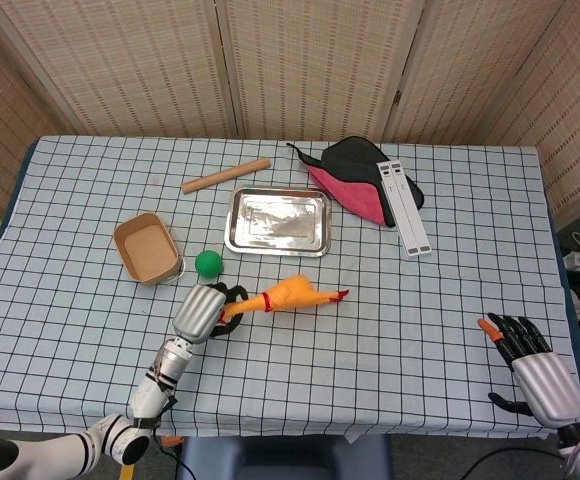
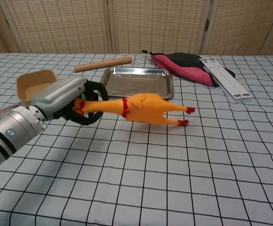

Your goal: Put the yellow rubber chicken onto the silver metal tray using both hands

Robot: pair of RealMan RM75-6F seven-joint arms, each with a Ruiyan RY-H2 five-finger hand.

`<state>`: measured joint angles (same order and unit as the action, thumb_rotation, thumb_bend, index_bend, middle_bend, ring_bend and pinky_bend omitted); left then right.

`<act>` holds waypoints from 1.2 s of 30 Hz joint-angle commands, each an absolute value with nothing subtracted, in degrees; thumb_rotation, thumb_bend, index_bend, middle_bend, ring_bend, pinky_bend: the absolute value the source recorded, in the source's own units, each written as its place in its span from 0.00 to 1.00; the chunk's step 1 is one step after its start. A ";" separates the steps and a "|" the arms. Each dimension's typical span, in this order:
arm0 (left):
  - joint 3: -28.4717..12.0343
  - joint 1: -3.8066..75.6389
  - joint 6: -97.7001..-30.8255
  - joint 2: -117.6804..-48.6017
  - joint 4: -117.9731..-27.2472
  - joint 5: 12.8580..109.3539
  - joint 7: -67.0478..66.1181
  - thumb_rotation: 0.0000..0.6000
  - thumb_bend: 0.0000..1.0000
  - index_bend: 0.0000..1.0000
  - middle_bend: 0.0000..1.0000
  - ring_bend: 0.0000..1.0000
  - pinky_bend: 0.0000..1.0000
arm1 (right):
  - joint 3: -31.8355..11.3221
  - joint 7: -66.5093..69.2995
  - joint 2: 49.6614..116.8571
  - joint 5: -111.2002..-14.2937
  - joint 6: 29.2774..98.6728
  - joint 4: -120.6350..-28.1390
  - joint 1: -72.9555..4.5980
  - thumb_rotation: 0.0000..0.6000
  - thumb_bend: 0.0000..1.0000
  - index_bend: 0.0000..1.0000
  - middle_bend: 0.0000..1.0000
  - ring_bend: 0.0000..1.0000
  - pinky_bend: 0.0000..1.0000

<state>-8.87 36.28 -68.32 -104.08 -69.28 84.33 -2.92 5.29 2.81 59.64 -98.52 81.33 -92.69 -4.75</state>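
Observation:
The yellow rubber chicken (image 1: 288,295) (image 2: 143,108) hangs above the table, its red feet pointing right. My left hand (image 1: 202,311) (image 2: 66,100) grips its neck and head end, fingers curled around it. The silver metal tray (image 1: 277,221) (image 2: 136,82) lies beyond the chicken, toward the back of the table, with nothing in it. My right hand (image 1: 532,362) hovers at the table's front right corner, fingers spread and holding nothing; only the head view shows it.
A green ball (image 1: 208,263) and a tan box (image 1: 146,247) (image 2: 35,85) sit left of the tray. A wooden rolling pin (image 1: 225,175) (image 2: 102,64) lies behind it. A red and black cloth (image 1: 358,183) (image 2: 186,62) and a white bar (image 1: 404,207) (image 2: 224,78) lie at the back right.

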 commanded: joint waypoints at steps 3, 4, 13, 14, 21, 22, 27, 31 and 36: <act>-7.99 34.74 -70.12 -99.85 -78.33 85.25 -0.25 1.00 0.85 0.74 0.65 0.51 0.65 | 2.46 1.60 54.35 -100.61 76.83 -104.42 -11.03 1.00 0.06 0.00 0.00 0.00 0.00; -7.91 34.59 -69.84 -99.29 -79.57 84.96 0.27 1.00 0.85 0.74 0.65 0.51 0.65 | 1.96 0.66 53.76 -100.33 76.13 -106.21 -11.69 1.00 0.06 0.00 0.00 0.00 0.00; -7.96 33.74 -68.90 -95.08 -87.78 83.66 2.50 1.00 0.84 0.74 0.65 0.51 0.65 | -2.94 -9.45 52.24 -92.88 66.00 -120.62 -18.86 1.00 0.06 0.00 0.00 0.00 0.00; -7.92 33.66 -69.00 -94.76 -88.42 83.76 2.58 1.00 0.84 0.74 0.65 0.51 0.65 | -3.51 -10.37 52.54 -91.46 64.73 -121.52 -19.76 1.00 0.06 0.00 0.00 0.00 0.00; -7.68 33.09 -69.28 -92.40 -93.52 83.88 2.42 1.00 0.84 0.74 0.65 0.51 0.65 | -8.30 -16.68 59.70 -79.02 57.28 -123.72 -27.42 1.00 0.06 0.00 0.00 0.00 0.00; -7.62 33.04 -69.15 -92.12 -94.12 83.78 2.57 1.00 0.84 0.74 0.65 0.51 0.65 | -8.73 -17.21 61.14 -77.55 56.64 -123.43 -28.35 1.00 0.06 0.00 0.00 0.00 0.00; -7.30 32.80 -69.19 -90.90 -96.32 84.23 2.85 1.00 0.84 0.74 0.65 0.51 0.65 | -11.27 -20.02 69.56 -69.83 55.65 -120.13 -32.97 1.00 0.06 0.00 0.00 0.00 0.00; -7.54 32.67 -69.43 -90.34 -97.20 84.21 2.92 1.00 0.84 0.74 0.65 0.51 0.65 | -12.04 -21.13 73.47 -66.27 56.07 -118.53 -35.03 1.00 0.06 0.04 0.00 0.00 0.06; -7.48 32.51 -69.47 -89.60 -98.30 84.38 3.45 1.00 0.84 0.74 0.65 0.51 0.65 | -12.44 -21.76 76.51 -66.26 58.20 -116.94 -36.19 1.00 0.11 0.35 0.20 0.20 0.54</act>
<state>-7.52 32.54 -69.47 -89.69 -98.20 84.32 3.37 -12.18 -21.47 75.87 -66.13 57.57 -117.36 -35.88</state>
